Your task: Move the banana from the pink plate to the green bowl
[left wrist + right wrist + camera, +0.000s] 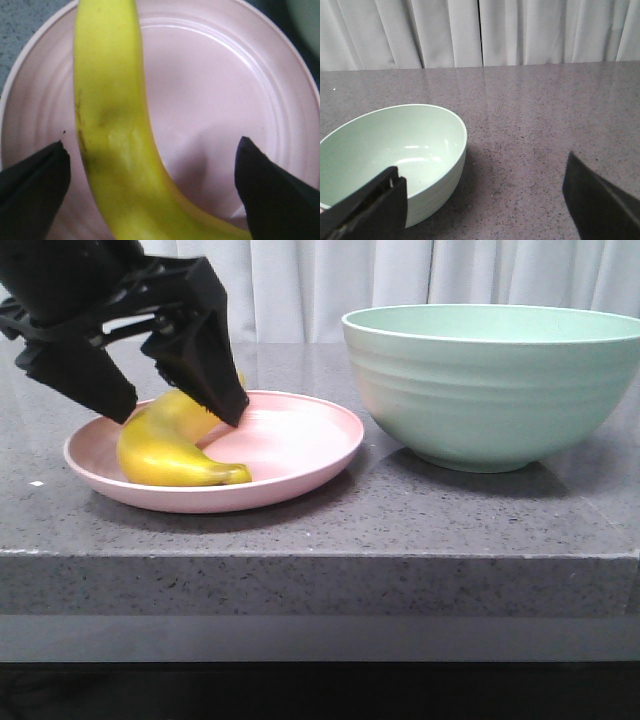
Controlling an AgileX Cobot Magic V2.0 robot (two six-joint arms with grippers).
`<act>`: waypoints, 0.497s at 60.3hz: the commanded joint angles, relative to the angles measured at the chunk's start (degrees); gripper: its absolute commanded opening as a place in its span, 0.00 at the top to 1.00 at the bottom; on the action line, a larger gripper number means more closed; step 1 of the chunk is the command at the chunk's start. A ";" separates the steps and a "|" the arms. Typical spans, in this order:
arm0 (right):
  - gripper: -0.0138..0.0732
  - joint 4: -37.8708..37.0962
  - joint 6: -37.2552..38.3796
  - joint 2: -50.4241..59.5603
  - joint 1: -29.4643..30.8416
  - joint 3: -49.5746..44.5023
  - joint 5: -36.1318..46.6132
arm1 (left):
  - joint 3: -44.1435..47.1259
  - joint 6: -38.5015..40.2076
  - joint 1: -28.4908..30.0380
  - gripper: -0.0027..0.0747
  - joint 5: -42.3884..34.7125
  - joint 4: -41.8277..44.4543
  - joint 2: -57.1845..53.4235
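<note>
The yellow banana lies on the pink plate at the left of the table. My left gripper is open and low over the plate, one finger on each side of the banana. In the left wrist view the banana runs between the two fingertips with a gap on each side, over the plate. The green bowl stands empty at the right of the plate. My right gripper is open and empty above the table beside the bowl; it does not show in the front view.
The grey speckled table ends at a front edge close below the plate. White curtains hang behind it. The plate and the bowl stand close together with a narrow gap between them.
</note>
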State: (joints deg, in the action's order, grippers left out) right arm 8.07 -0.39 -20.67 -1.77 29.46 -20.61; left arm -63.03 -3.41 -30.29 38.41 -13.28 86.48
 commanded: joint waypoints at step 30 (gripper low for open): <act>0.10 0.30 -0.62 -0.77 0.37 2.02 4.27 | -1.89 1.16 -0.37 0.42 -0.84 -1.00 2.26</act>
State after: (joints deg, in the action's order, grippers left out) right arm 8.07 -0.39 -20.67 -1.77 29.46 -20.71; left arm -63.34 -2.91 -30.29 39.39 -13.14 90.36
